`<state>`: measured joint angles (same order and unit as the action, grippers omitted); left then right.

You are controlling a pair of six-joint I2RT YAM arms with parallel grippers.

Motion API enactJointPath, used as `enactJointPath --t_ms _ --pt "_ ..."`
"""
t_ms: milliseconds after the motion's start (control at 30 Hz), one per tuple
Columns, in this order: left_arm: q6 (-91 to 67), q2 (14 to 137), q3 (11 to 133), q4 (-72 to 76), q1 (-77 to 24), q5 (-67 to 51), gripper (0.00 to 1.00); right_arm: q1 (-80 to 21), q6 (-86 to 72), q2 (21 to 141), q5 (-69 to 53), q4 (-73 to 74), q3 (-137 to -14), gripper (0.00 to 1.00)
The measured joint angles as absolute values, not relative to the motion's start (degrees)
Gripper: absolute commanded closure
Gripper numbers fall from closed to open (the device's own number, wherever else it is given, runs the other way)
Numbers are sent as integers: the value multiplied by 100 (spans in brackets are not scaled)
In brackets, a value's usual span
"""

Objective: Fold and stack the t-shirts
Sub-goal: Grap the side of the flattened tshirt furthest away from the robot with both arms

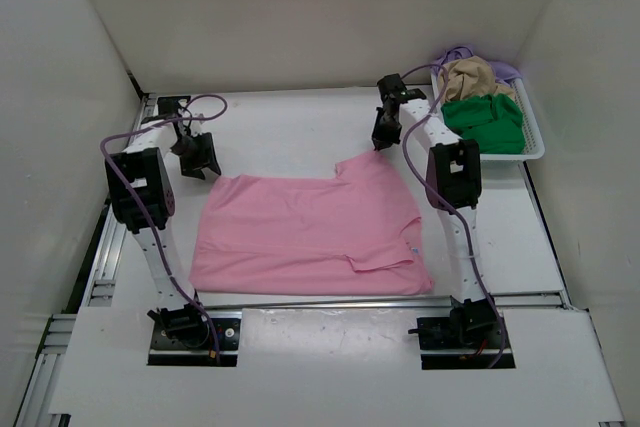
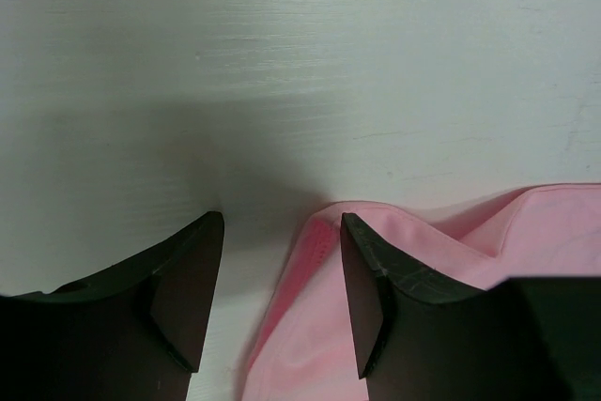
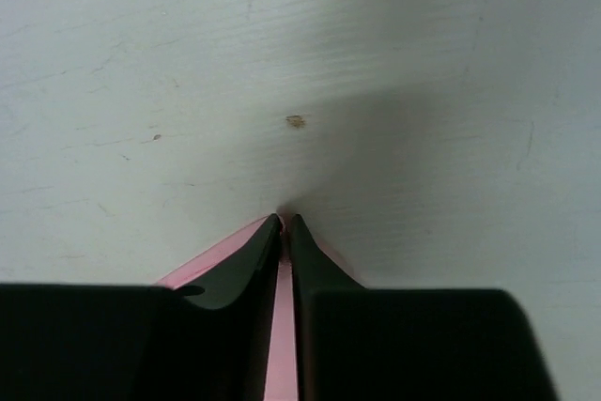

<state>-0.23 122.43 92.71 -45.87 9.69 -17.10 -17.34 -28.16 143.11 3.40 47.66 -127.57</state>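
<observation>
Pink cloth, the pink t-shirt [image 1: 310, 232], lay spread nearly flat on the white table [image 1: 290, 127] between the two arms, its long axis running left to right in the top external view. Its far right corner was drawn out to a peak toward the right gripper [image 1: 385, 137]. A small flap was folded over near the near right edge; which end bore the neck could not be told. Only the top view showed the whole garment and the white mesh basket [image 1: 535, 137] at the far right, which held the tan shirt [image 1: 475, 77], the green shirt [image 1: 487, 119] and a sliver of the lavender shirt [image 1: 505, 69]. Only the wrist views showed the grips. The right wrist view had the jaws pressed together on a thin strip of pink cloth. The left wrist view had the left gripper [image 2: 282, 218] with jaws well apart at the far left corner, one finger over the hem, holding nothing.
</observation>
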Motion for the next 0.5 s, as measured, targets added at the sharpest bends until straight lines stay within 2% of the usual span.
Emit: enactJointPath --t_ms 67,500 --pt "-23 12234 9231 -4556 947 -1741 36 -1723 -2808 14271 316 4733 -12685 100" --pt "-23 11607 9174 -4322 963 -1544 30 -1804 -2799 13491 -80 4587 -11507 100"
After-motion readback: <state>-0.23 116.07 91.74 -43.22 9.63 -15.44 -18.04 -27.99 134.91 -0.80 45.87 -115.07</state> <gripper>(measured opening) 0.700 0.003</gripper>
